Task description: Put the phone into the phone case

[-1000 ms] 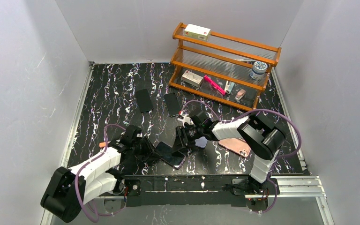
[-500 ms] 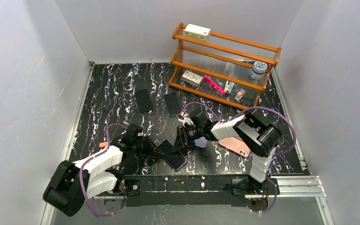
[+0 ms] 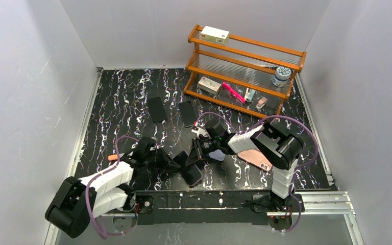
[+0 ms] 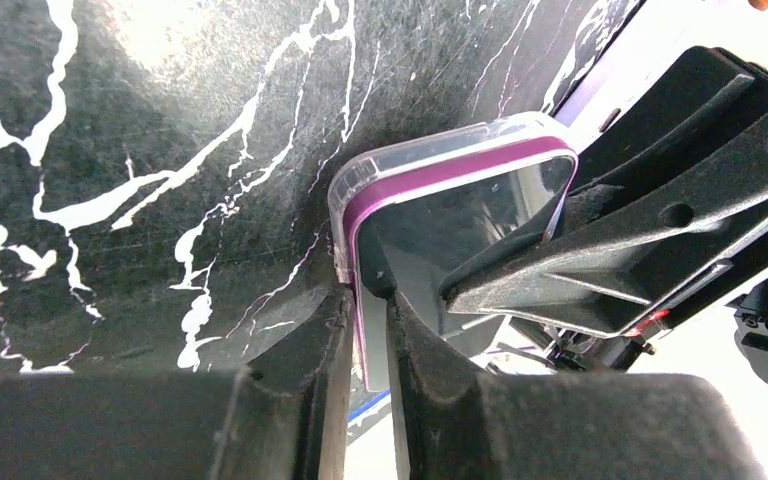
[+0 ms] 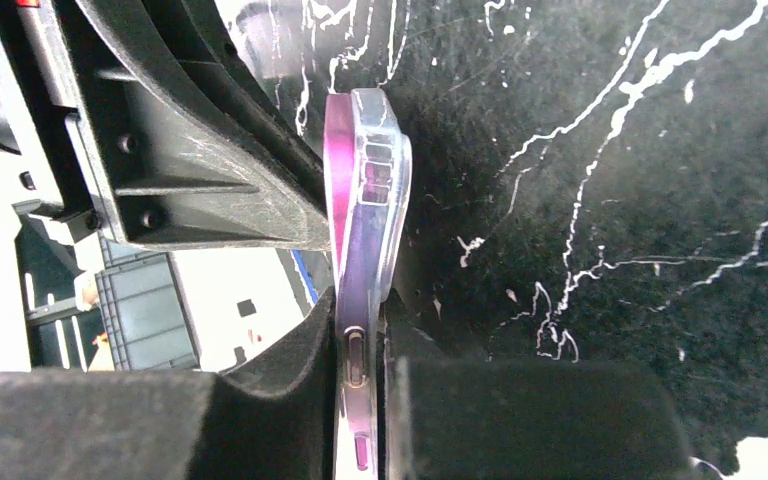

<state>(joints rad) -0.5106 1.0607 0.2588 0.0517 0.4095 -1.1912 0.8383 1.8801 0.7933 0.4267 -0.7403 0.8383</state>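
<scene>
Only wrist-side: clear case [image 4: 438, 147] on phone [image 4: 445, 218].

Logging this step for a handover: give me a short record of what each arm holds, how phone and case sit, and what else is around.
held item: purple-edged phone in clear plastic case
left jaws: shut on the phone's edge
right jaws: shut on phone and case, opposite side
fit: case wraps one corner; full seating cannot be told
place: near front of black marbled table
elsewhere: flat black slab; second flat black slab; wooden rack at back
</scene>
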